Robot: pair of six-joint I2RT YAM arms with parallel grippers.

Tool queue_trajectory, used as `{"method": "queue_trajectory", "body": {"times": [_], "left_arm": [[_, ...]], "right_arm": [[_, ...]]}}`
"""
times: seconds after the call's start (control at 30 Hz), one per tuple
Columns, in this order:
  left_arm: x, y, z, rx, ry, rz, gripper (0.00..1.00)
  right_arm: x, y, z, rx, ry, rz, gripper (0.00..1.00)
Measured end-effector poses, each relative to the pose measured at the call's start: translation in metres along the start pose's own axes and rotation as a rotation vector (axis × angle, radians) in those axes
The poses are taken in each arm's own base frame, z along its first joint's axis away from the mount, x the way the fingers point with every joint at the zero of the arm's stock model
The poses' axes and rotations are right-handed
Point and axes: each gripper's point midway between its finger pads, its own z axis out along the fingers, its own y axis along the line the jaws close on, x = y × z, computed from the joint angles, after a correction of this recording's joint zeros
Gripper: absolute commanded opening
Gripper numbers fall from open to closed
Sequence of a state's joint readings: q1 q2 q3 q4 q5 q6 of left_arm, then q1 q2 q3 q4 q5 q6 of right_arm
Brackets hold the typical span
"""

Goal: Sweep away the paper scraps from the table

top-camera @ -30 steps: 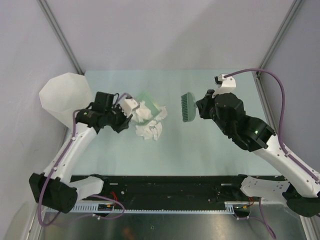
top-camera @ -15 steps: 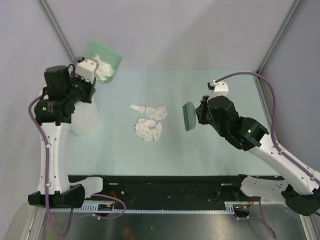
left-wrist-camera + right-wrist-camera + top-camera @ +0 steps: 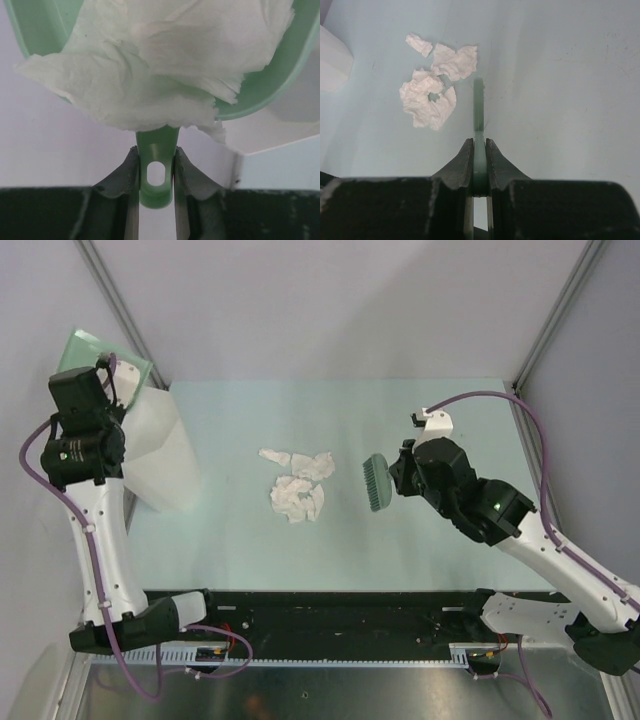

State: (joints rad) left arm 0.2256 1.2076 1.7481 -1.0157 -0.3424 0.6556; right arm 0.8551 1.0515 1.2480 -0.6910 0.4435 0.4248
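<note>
Paper scraps (image 3: 297,490): clumped at middle of table (image 3: 430,540), just left of brush (image 3: 375,482) pinched in right gripper (image 3: 479,150) (the nearer arm). Left gripper (image 3: 156,155) clamped on loaded dustpan (image 3: 260,95) handle, far left by bin (image 3: 160,455).

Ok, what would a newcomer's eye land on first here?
The left tool holds a green dustpan heaped with white paper, raised beside the tall white bin at the far-left corner of the table. Paper scraps lie mid-table, beside the green brush gripped by the right tool.
</note>
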Motion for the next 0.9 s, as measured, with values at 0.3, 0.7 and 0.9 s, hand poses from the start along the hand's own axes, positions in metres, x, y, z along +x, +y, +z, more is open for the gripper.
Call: {"method": "queue_trajectory", "body": {"times": [0.3, 0.7, 0.9], "left_arm": [[0.034, 0.061, -0.017, -0.222, 0.278, 0.421, 0.00], [0.033, 0.099, -0.038, -0.312, 0.495, 1.055, 0.00], [0.017, 0.106, -0.025, -0.421, 0.481, 1.053, 0.00]], "right_arm": [[0.009, 0.001, 0.001, -0.019, 0.022, -0.017, 0.00], [0.010, 0.005, -0.001, -0.055, 0.017, -0.029, 0.00], [0.008, 0.005, -0.003, -0.061, 0.011, -0.029, 0.00]]}}
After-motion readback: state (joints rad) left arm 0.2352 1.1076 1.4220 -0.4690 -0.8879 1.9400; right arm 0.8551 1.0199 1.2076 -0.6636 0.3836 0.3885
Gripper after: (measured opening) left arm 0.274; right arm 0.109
